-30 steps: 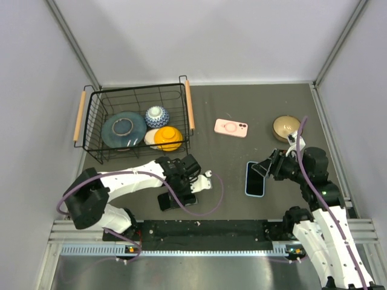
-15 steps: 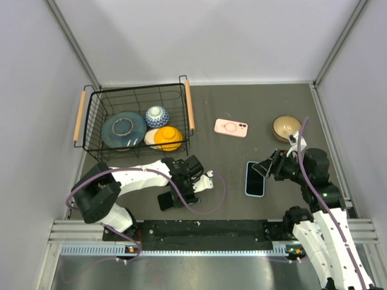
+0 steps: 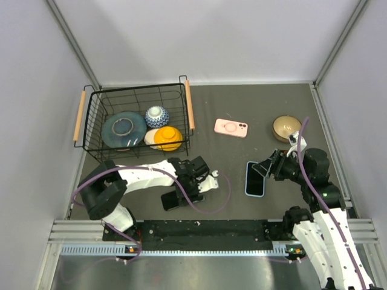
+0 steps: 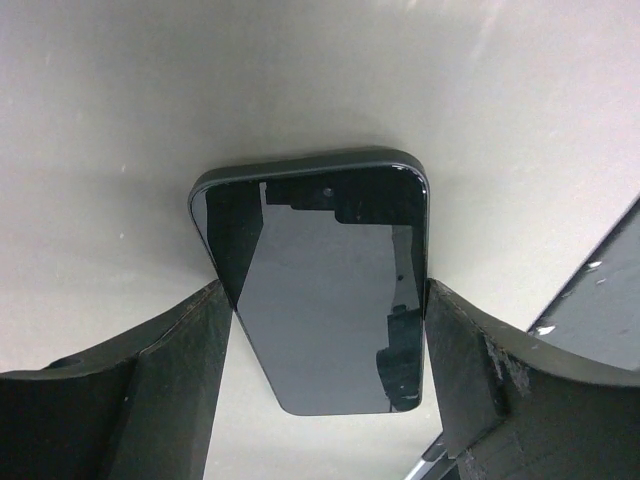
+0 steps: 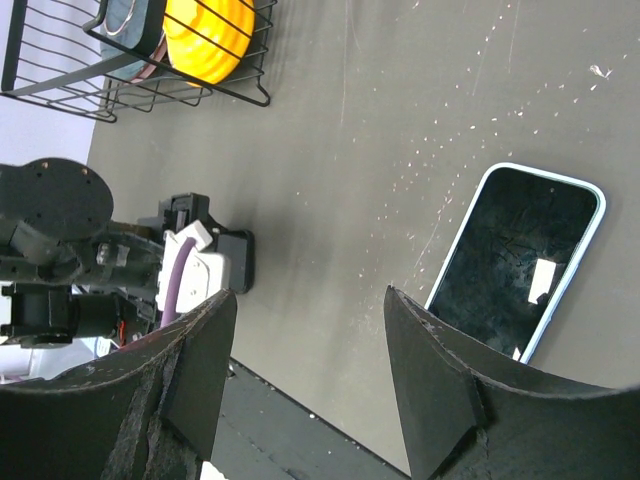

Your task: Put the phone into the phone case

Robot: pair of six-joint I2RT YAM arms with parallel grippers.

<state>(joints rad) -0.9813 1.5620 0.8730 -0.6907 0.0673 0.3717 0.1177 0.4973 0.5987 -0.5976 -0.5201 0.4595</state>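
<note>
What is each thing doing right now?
Slim phone with glossy black screen: clamped in left gripper.
Soft pink rectangular phone case: lying flat, back up.
Black slab with light blue rim: lying flat, screen up.
Right gripper: open, holding nothing.
Black wire basket: upright, holding bowls.

taking the middle of the table [image 3: 230, 96] as our dial, we find the basket [image 3: 189, 107] at 10 o'clock, with a plate [image 3: 124, 128], a jar [image 3: 156, 116] and a bowl [image 3: 167, 138] in it. the phone case [image 3: 231, 127] lies at 1 o'clock, with a round dish [image 3: 285, 127] well off at its 3 o'clock. the phone [image 3: 175, 201] lies at 7 o'clock, between the fingers of the left gripper [image 4: 323, 290]. a second handset [image 3: 255, 179] lies at 4 o'clock.
</note>
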